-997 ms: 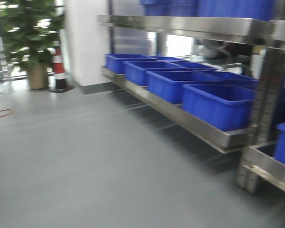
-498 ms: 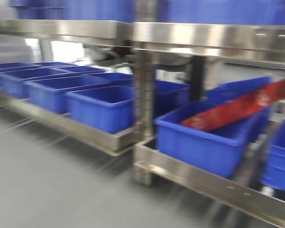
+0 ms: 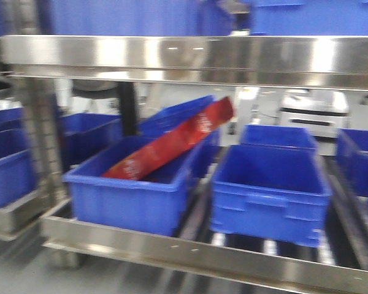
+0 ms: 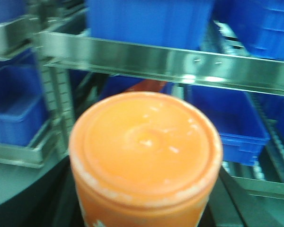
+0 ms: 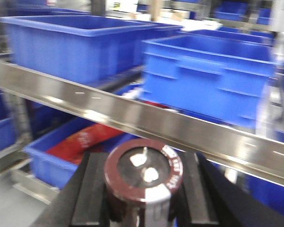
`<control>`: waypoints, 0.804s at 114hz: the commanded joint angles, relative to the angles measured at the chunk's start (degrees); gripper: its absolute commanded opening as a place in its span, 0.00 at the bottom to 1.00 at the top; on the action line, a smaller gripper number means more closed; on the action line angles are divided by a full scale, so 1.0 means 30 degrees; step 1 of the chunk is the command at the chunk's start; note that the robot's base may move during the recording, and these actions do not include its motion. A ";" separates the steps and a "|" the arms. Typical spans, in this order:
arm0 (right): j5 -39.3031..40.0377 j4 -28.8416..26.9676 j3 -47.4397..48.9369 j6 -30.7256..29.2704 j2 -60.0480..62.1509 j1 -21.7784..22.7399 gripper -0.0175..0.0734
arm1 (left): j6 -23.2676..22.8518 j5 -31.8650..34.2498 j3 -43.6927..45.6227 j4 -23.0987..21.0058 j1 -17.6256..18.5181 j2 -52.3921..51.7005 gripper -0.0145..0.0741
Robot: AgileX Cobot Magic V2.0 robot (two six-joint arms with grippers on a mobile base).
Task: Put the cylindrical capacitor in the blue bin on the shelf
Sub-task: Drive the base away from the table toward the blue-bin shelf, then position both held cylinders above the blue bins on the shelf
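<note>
- Stainless shelf is filling the front view, its shiny front rail running across above a lower tier.
- Two blue bins are sitting side by side on that lower tier. The left bin is holding a long red package. The right bin is showing only its bare blue floor.
- The red package is leaning diagonally, low end inside the left bin, high end sticking out over its rear rim.
- More blue bins are lining the tiers beside and above; their contents are hidden.
- Left gripper is grasping an orange cylindrical container, dark fingers flanking it, in front of the shelf.
- Right gripper is clamping the cylindrical capacitor between its dark fingers, dark brown top toward the camera, just short of the rail and outside any bin.
</note>
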State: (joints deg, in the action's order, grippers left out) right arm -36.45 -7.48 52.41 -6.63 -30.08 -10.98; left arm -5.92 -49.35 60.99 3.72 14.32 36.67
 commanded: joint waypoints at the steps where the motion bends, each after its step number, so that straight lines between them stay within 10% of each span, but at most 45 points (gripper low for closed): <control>1: 0.0441 0.0129 0.0050 -0.0042 0.0022 -0.0014 0.01 | -0.0016 0.0406 0.0046 -0.0111 0.0116 -0.0101 0.04; 92: 0.0441 0.0129 0.0050 -0.0042 0.0022 -0.0014 0.01 | -0.0016 0.0406 0.0046 0.0244 0.0116 -0.0101 0.04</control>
State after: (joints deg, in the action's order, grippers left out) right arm -36.45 -7.48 52.41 -6.63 -30.08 -10.98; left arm -5.92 -49.35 60.99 3.84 14.32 36.67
